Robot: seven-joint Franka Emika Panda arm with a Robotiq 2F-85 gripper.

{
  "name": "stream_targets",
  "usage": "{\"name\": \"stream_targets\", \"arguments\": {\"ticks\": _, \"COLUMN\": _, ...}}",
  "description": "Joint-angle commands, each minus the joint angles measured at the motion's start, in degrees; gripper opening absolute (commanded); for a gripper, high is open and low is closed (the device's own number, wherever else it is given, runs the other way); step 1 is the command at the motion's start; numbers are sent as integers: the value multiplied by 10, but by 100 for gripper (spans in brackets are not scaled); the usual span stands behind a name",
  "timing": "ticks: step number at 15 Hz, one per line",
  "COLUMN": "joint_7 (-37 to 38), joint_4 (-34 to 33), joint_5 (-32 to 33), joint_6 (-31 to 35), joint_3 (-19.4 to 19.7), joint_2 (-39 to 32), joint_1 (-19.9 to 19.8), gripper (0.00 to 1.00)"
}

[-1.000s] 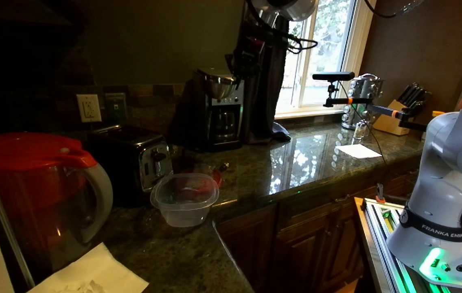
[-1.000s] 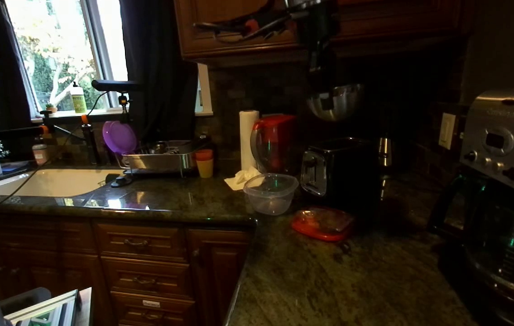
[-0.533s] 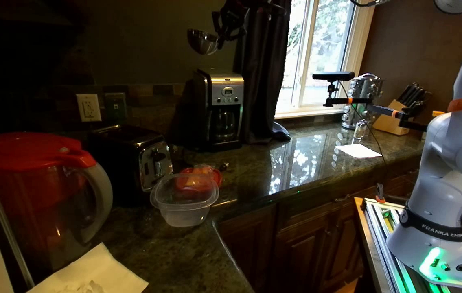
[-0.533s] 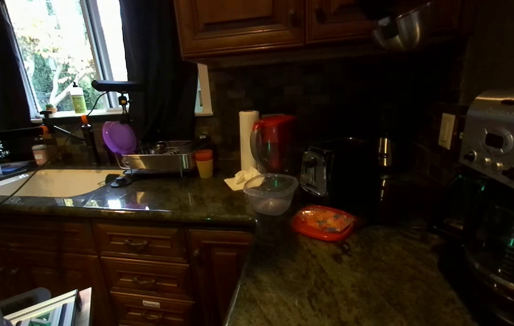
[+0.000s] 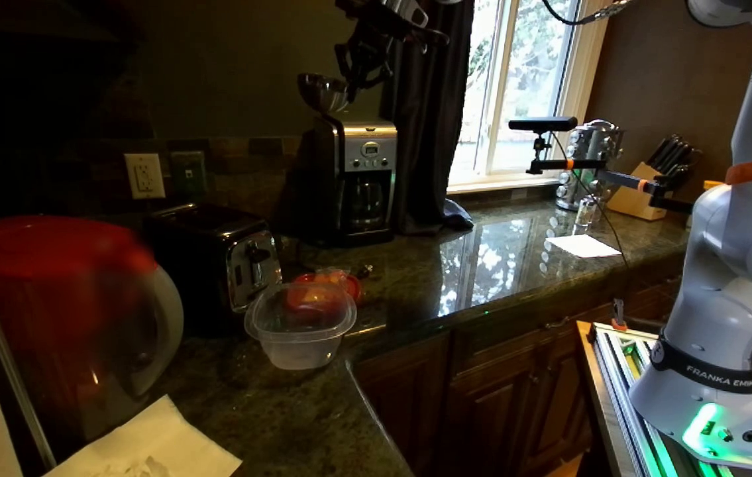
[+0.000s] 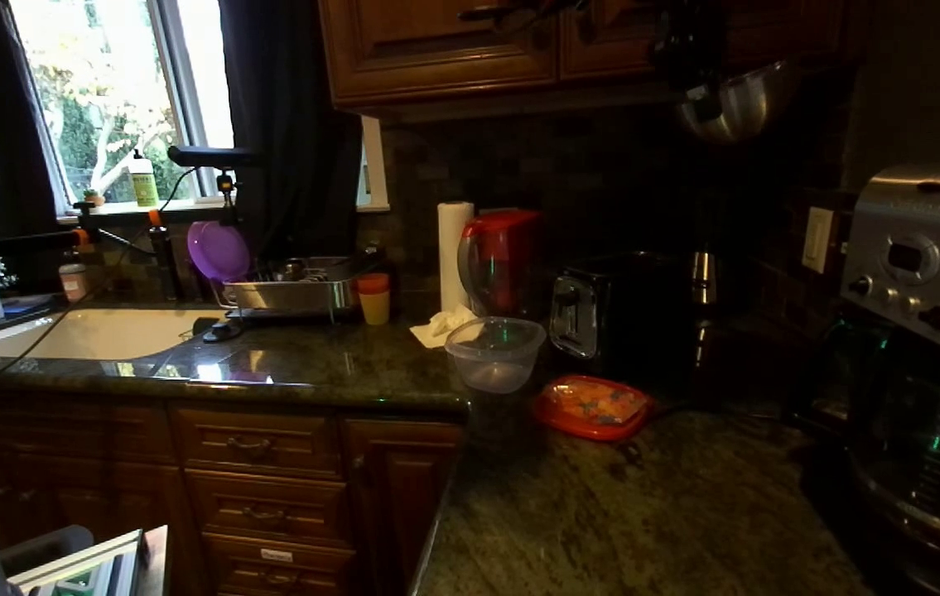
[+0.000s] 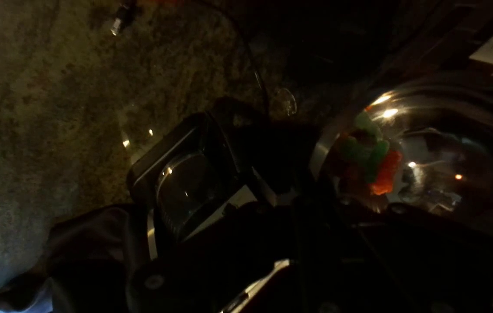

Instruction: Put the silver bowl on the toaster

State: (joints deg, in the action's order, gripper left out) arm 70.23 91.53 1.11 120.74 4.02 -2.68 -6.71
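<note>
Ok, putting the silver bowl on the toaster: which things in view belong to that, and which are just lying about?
For the job:
silver bowl, held in the jaws
toaster, where it should go

Just lying about:
red pitcher
clear tub
red tray or lid
coffee maker
paper towel roll
knife block

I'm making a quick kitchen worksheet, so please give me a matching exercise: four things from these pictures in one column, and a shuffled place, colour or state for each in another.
Things:
1. Silver bowl
2. Toaster
3. Clear plastic container
4. Paper towel roll

Descriptions:
A. White, standing upright
B. Held in the air by the end effector
C. Black, with a shiny front
D. See-through, resting on the counter

Right pairs: 1-B; 2-C; 3-D; 4-A
</note>
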Motion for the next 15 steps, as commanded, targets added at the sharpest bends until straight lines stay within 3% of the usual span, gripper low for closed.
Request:
{"name": "stream_targets", "arguments": {"ticks": 1, "joint_7": 29, "joint_4": 60, "joint_5": 3, "joint_6": 47, "joint_3": -6, "joint_2": -7, "joint_1": 25, "gripper": 1}}
{"name": "stream_targets", "arguments": {"ticks": 9, "joint_7": -11, "joint_4": 129, "joint_5": -66, "joint_6": 81, "joint_3": -33, "joint_2": -21, "joint_1": 64, "gripper": 1}}
{"name": "stream_targets", "arguments": {"ticks": 15, "joint_7": -107, "joint_4": 161, "joint_5": -113, "joint_6": 125, "joint_3": -65, "joint_2": -12, "joint_1": 94, "gripper": 1}}
